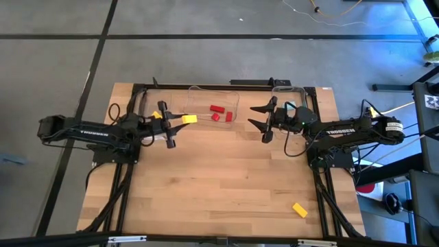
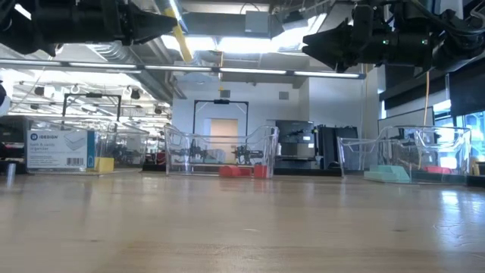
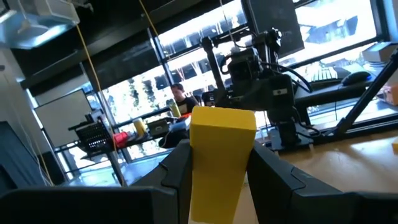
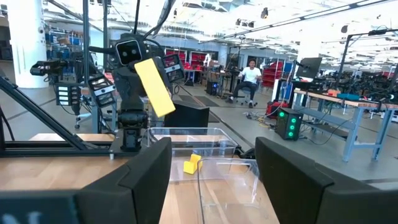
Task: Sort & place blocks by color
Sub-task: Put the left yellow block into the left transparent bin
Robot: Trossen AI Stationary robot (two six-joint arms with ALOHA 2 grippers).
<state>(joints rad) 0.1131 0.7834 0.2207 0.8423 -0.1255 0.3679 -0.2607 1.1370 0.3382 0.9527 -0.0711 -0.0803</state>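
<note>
My left gripper point(image 1: 176, 122) hangs above the table's left part, shut on a yellow block point(image 3: 219, 158); the block also shows in the right wrist view point(image 4: 154, 86). My right gripper point(image 1: 260, 121) stands open above the table's right part, facing the left one, with nothing between its fingers point(image 4: 144, 180). Red blocks point(image 1: 218, 112) lie on the floor of the middle clear bin point(image 1: 194, 92). One yellow block point(image 2: 104, 163) lies in the left bin, and a teal block point(image 2: 386, 174) in the right bin. Another yellow block point(image 1: 300, 209) lies on the table near its front right corner. My left gripper pinches the yellow block between its two fingers point(image 3: 177, 171), one on each of two opposite sides point(image 3: 198, 180). The fingers reach about level toward the table's right. The block's free end point(image 1: 190, 119) sticks out past the fingertips. It is lifted clear, high above the table.
Three clear bins stand in a row along the table's far edge: left point(image 2: 125, 148), middle point(image 2: 223, 152), right point(image 2: 409, 155). The right bin lies partly under my right arm point(image 1: 343, 129). The wooden table point(image 1: 219, 185) stretches bare toward the near edge. People sit in the room beyond.
</note>
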